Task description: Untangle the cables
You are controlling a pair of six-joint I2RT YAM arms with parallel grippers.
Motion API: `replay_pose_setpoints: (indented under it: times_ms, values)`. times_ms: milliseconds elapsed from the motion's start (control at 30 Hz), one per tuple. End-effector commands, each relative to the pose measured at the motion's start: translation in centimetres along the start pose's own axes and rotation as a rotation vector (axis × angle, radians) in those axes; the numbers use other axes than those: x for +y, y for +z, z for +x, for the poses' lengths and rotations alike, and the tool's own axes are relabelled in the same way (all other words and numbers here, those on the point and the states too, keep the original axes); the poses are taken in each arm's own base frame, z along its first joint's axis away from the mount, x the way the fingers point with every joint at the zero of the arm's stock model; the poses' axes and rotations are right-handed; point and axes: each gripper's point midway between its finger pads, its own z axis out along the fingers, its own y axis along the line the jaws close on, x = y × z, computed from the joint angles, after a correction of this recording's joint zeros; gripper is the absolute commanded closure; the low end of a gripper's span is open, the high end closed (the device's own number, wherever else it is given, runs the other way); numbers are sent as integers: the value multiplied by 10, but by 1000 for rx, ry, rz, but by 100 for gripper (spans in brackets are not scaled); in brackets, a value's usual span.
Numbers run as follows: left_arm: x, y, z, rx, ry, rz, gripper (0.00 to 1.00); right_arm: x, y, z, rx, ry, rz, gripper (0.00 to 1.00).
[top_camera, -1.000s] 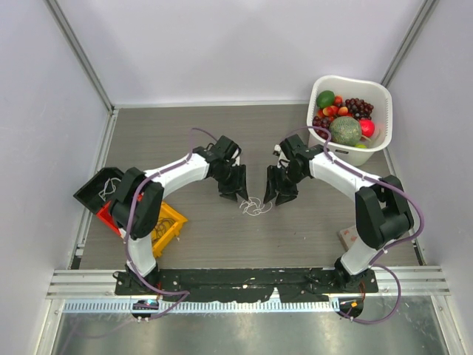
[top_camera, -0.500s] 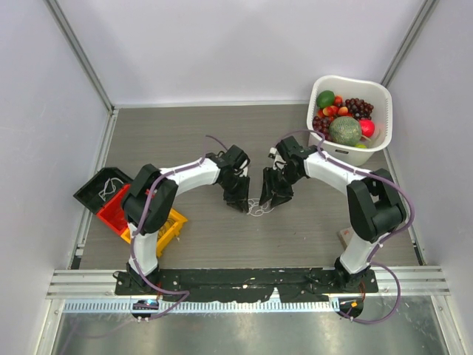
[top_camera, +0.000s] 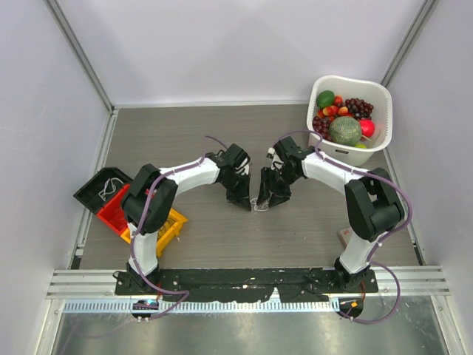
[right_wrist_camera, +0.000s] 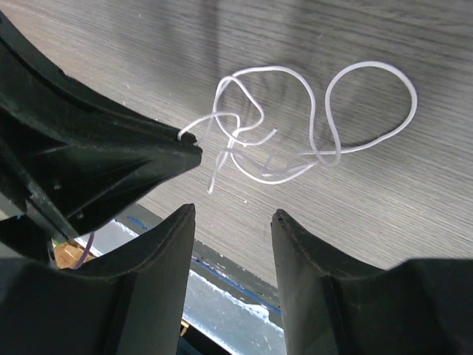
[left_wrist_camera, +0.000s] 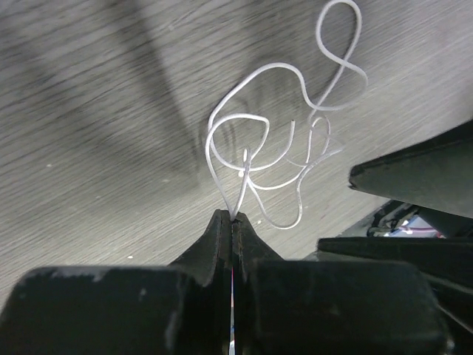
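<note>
Pinching, left gripper (left_wrist_camera: 233,218): jaws pressed flat together, no gap; thin white strand caught right at the tips, rising out of the pinch into the tangle.
left gripper, top view (top_camera: 242,201): pointed down at mid-table, just left of the tangle.
right gripper (right_wrist_camera: 233,214): fingers apart, medium gap, nothing between them, holding nothing; tangle just ahead of the tips, no contact visible.
right gripper, top view (top_camera: 264,201): pointed down just right of the tangle, facing the other one, tips near but apart.
cables (right_wrist_camera: 310,126): small loose tangle of thin white loops lying on the table between the two grippers; one bigger open loop on the side away from the pinch; several strands crossing in the middle; only white readable.
cables, left wrist view (left_wrist_camera: 292,137): loops fanned out ahead of the closed tips; black fingers of the other arm at the right edge.
cables, top view (top_camera: 258,208): tiny pale scribble, detail too small.
table (top_camera: 185,133): grey-brown wood grain.
basket (top_camera: 384,111): white, back right corner, full of fruit (top_camera: 344,130), well apart from the tangle.
crates (top_camera: 111,214): black, red, yellow, clustered at left edge beside the left arm.
</note>
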Motion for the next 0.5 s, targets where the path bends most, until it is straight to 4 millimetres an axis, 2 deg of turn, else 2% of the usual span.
replay_pose_setpoints:
  times_ms: [0,267,367,467]
  values:
    - [-38,-17,-11,-50,-9,155,100,15,-12,-22,-102,-14,-12,50]
    - [-48,-21,-9,-49,-34,202,100,9,-1,-29,-103,29,12,59]
    - [-51,-24,-8,-56,-30,203,100,7,3,-31,-108,37,14,70]
    - [-48,-31,-9,-84,-25,175,100,-2,3,-32,-121,39,65,81]
